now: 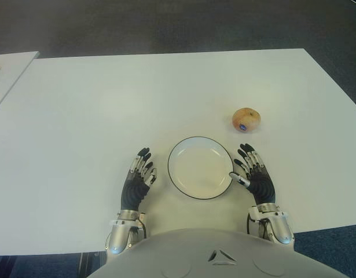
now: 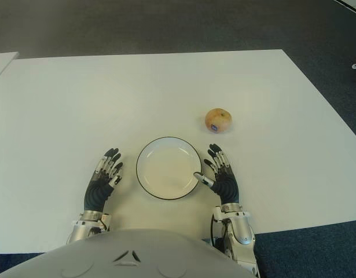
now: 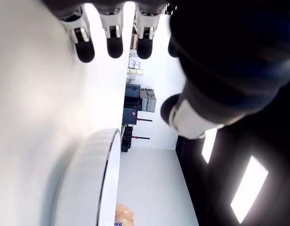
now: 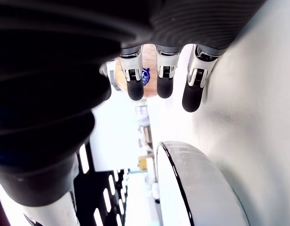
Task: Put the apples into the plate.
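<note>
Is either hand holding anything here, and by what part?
Nothing is held. Left hand and right hand flank the plate, open; the apple sits untouched.

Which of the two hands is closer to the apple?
The right hand, right of the plate; the apple lies just beyond its fingers. The left hand shows left of the plate.

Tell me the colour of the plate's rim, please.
Black, a thin line around the white plate; the left eye view shows it best.
</note>
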